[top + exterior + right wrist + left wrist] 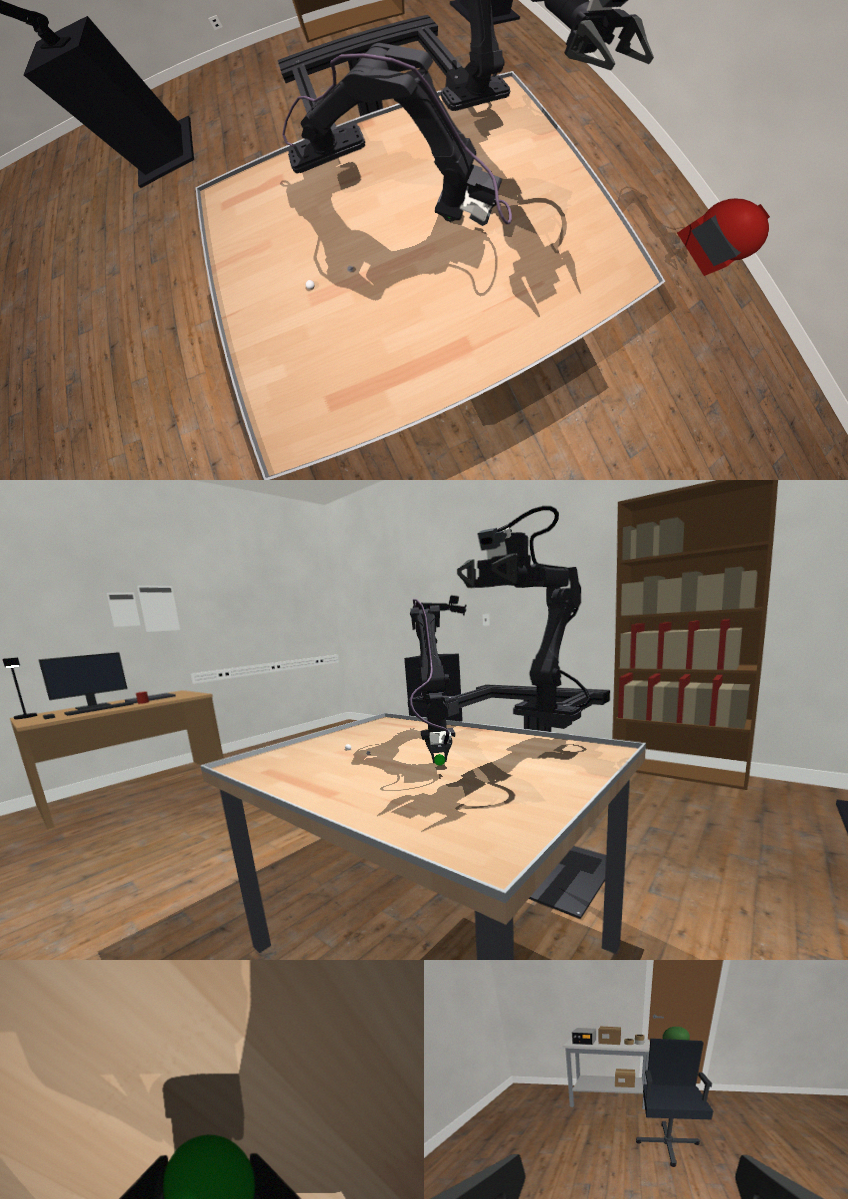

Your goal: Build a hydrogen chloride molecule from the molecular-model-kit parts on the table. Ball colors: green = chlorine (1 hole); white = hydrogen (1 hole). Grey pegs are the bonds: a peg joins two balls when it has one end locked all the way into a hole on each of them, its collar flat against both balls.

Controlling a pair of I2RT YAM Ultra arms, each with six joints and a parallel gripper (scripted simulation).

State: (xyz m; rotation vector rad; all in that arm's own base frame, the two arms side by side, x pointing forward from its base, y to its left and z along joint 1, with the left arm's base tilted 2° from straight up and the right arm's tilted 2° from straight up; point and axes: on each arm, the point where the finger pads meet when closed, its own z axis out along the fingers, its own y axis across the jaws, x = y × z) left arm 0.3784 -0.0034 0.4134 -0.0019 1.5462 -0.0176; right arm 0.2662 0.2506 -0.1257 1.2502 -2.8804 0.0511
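Green, gripped part-open between the fingertips of the right tool (449, 209) (439, 757) (209, 1159): chlorine ball (439, 760) (209, 1174), apparently held just above the desk (416, 368) (321, 801) (50, 1124). Hole direction not visible; worth finding before any approach. Outward in the top view, towards 8 o'clock: grey peg (351, 269) (368, 753), too small to judge for tilt, then, near it and slightly farther out, white hydrogen ball (309, 285) (348, 747). No bond made yet between green and white. Away at 2 o'clock, well above the desk: left tool (629, 61) (477, 569) (630, 1176), spread wide with nothing between the fingers. Best to keep the grip firm, turn the hole onto the peg's axis, and press straight until flat against the collar. Beware pushing off-axis: likely to roll the ball or topple the peg.
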